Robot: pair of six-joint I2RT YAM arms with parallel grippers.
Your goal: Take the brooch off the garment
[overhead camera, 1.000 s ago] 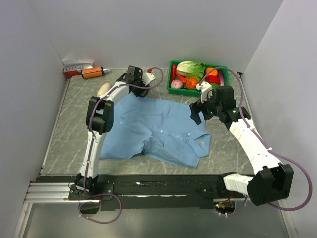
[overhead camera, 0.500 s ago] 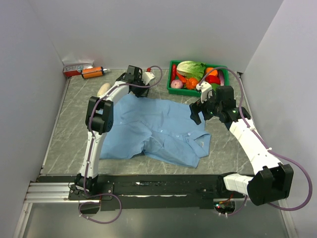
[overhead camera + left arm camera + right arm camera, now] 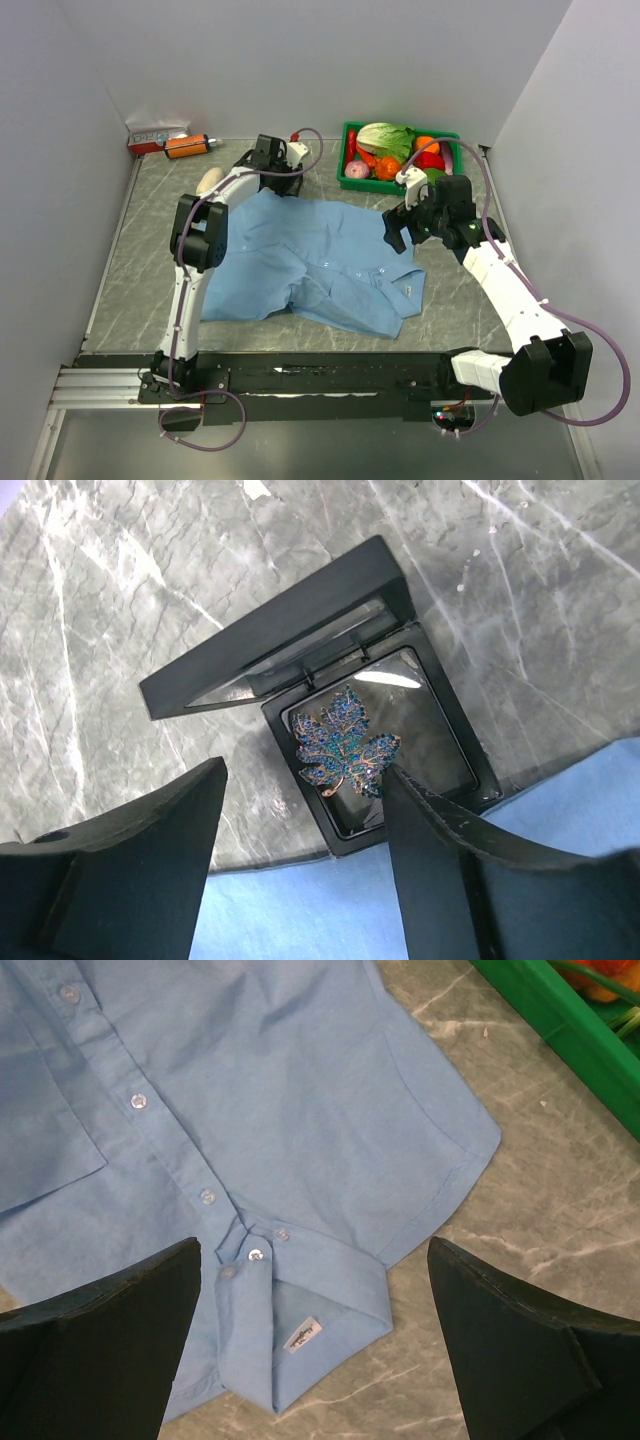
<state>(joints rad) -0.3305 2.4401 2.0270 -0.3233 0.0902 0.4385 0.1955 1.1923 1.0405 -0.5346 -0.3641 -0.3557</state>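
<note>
1. The brooch (image 3: 345, 742), a leaf shape set with blue stones on coppery metal, lies inside an open black display case (image 3: 450, 708) on the table, just beyond the hem of the garment (image 3: 320, 260); nothing pins it to the cloth
2. The left gripper (image 3: 305, 775) hangs over the case with its fingers spread and nothing between them
3. The right gripper (image 3: 313, 1250) hovers above the shirt's collar end, jaws wide apart and empty, the white neck label (image 3: 300, 1338) and a row of white buttons (image 3: 207, 1196) showing below it
4. Judged from this, the removal itself looks complete: ornament and shirt are apart, and no brooch shows on the fabric in either wrist view; what is left, if anything, is shutting the hinged lid (image 3: 275, 630) and drawing the arms away
5. The light blue shirt lies flat and wrinkled across a grey marble-patterned table (image 3: 140, 260)
6. A green bin (image 3: 350, 180) of vegetables stands at the far right, an orange bottle (image 3: 187, 146) and a red-and-white box (image 3: 150, 138) at the far left, and a pale rounded object (image 3: 208, 180) beside the left arm
7. Plain pale walls close in the table on three sides
</note>
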